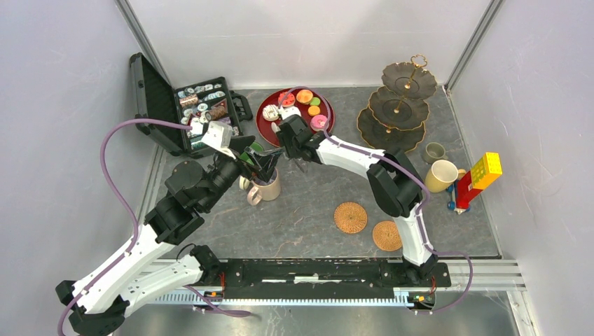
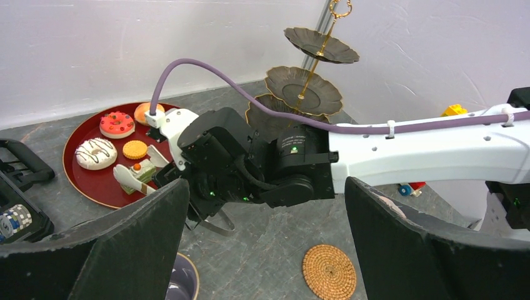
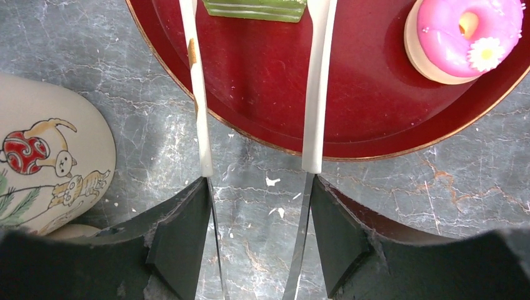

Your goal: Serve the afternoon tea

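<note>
R gripper (image 3: 257, 187) clamps tongs (image 3: 315, 94), tips over red tray (image 3: 375, 106) w/ green cake (image 3: 256, 7) between them, top centre. L gripper (image 2: 265, 187) spread wide, well above beige mug (image 1: 265, 187), mid-left.

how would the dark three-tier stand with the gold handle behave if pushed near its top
The dark three-tier stand is tall on a thin gold rod, so it probably tips rather than slides. Its scalloped plates look rigid; empty tiers likely keep it light.
</note>
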Tool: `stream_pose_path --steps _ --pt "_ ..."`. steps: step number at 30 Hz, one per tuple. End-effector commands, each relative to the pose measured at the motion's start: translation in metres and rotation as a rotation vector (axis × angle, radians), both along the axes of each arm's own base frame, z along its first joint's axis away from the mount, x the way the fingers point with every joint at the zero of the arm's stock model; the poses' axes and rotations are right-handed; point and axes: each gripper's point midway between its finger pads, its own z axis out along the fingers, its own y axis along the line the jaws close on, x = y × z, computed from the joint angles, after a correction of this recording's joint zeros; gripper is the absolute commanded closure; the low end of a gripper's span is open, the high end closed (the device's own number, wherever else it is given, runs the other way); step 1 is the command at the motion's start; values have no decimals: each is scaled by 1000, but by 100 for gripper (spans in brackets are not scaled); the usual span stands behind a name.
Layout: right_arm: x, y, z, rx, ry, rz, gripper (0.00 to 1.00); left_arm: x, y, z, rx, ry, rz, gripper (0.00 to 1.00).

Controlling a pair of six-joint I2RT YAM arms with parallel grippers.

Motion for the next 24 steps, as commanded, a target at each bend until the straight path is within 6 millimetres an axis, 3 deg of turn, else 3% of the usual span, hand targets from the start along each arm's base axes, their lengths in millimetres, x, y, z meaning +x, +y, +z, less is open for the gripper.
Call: stream_pose_path --steps 1,10,15,24 --pt "13 7 13 4 -45 -37 36 -2 3 20 14 -71 2 0" --pt "19 1 4 -57 -41 -71 36 -1 2 18 18 -68 0 0" --pt "22 -16 4 -66 -43 -99 38 0 0 16 22 -63 -4 0" --pt "18 -49 28 -152 -85 -42 40 1 -2 15 25 -59 -6 0"
